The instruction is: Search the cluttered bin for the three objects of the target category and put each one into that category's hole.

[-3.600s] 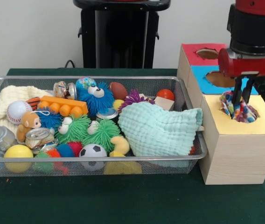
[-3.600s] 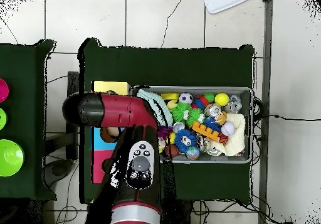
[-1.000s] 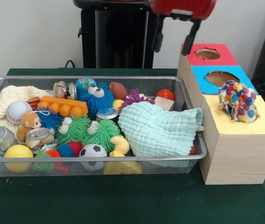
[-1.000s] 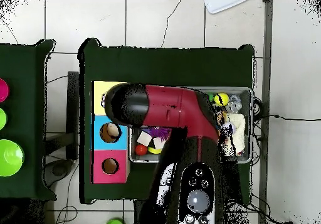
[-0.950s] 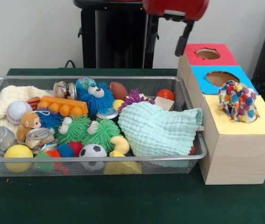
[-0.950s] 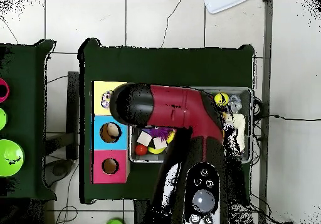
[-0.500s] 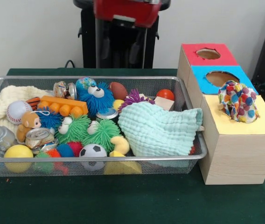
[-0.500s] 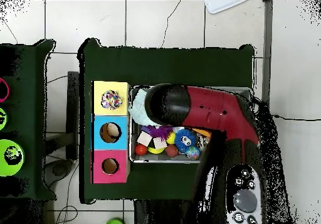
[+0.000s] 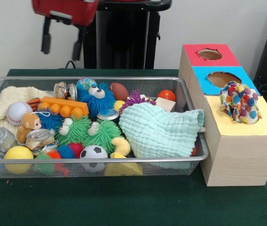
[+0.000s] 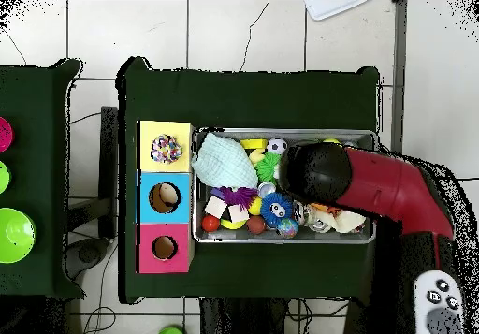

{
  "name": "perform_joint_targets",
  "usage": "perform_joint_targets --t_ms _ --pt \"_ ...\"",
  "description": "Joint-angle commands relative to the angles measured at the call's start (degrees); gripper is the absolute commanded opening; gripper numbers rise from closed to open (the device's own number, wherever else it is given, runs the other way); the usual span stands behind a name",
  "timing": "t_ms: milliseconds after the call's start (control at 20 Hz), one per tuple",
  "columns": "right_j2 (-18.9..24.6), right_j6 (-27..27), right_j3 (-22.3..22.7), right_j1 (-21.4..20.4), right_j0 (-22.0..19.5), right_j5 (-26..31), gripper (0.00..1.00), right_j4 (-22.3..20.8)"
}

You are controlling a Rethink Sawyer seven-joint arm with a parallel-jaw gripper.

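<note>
A spotted multi-coloured cloth (image 9: pixel 239 108) sticks up out of the hole in the yellow box top (image 9: pixel 260 127); from above the spotted cloth (image 10: pixel 166 147) fills that hole. A mint green cloth (image 9: pixel 159 129) lies bunched at the right end of the wire bin (image 9: pixel 124 160), and a cream cloth (image 9: pixel 6 100) lies at its left end. My gripper (image 9: pixel 62 40) hangs open and empty high above the bin's left half. In the overhead view the arm (image 10: pixel 365 185) covers the gripper and the bin's right part; the mint cloth (image 10: pixel 224 160) shows.
The bin holds several fuzzy balls, a baseball (image 9: pixel 18 112), a small football (image 9: pixel 93 152), a yellow ball (image 9: pixel 18 153), cans, an orange brick (image 9: pixel 63 107) and a toy monkey (image 9: pixel 28 123). The blue hole (image 9: pixel 220 78) and red hole (image 9: pixel 209 54) lie behind the yellow one.
The gripper let go of the spotted cloth in the yellow hole, rose, and swung left across the bin to above its left half. The cloths in the bin have not moved.
</note>
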Motion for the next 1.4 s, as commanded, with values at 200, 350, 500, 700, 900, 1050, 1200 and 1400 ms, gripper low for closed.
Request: perform_joint_targets --t_ms 200,350,500,700,900,1050,1200,1400 --pt "9.47 -14.65 10.00 0.20 -9.65 -6.61 1.00 -9.84" --pt "10.40 -12.68 10.53 1.40 -11.35 -9.43 1.00 -12.28" --pt "11.03 -10.67 11.26 2.43 -12.65 -11.51 1.00 -14.33" --pt "11.31 -8.33 12.41 4.34 -13.74 -14.51 1.00 -16.86" --pt "11.15 -6.21 13.50 5.45 -14.26 -16.48 1.00 -18.99" --pt "11.34 -5.23 13.77 6.56 -14.94 -17.99 1.00 -20.15" --pt "11.52 -4.22 13.81 7.81 -15.48 -19.68 1.00 -21.43" --pt "11.56 -3.19 13.29 9.72 -16.01 -21.44 1.00 -23.32"
